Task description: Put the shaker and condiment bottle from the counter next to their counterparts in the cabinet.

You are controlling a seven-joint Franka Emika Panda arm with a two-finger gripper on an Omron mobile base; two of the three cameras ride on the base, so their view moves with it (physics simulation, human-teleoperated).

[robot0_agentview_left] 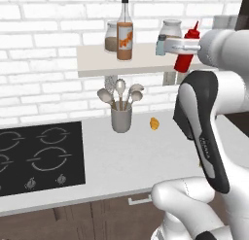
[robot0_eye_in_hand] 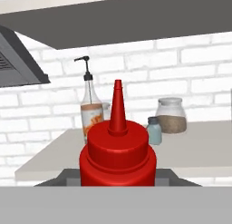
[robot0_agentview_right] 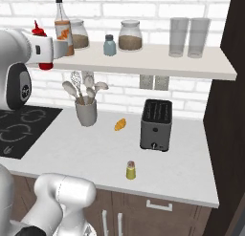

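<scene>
My gripper (robot0_agentview_left: 186, 48) is shut on the red condiment bottle (robot0_agentview_left: 187, 57), held upright in the air just in front of the cabinet shelf (robot0_agentview_left: 121, 65). In the hand view the bottle (robot0_eye_in_hand: 118, 150) stands close up, with the tall glass bottle (robot0_eye_in_hand: 92, 114) and the pale blue shaker (robot0_eye_in_hand: 154, 130) on the shelf behind it. From the right, the red bottle (robot0_agentview_right: 46, 65) hangs left of the glass bottle (robot0_agentview_right: 62, 27). The yellow-olive shaker (robot0_agentview_right: 130, 170) stands alone on the counter (robot0_agentview_right: 95, 149) near its front edge.
Two lidded jars (robot0_agentview_right: 130, 36) and two glasses (robot0_agentview_right: 189, 37) share the shelf. On the counter are a utensil holder (robot0_agentview_right: 86, 111), a small orange pastry (robot0_agentview_right: 120, 124), a dark toaster (robot0_agentview_right: 156, 124) and the inset stove (robot0_agentview_left: 39, 156). A dark tall cabinet (robot0_agentview_right: 229, 134) bounds the right.
</scene>
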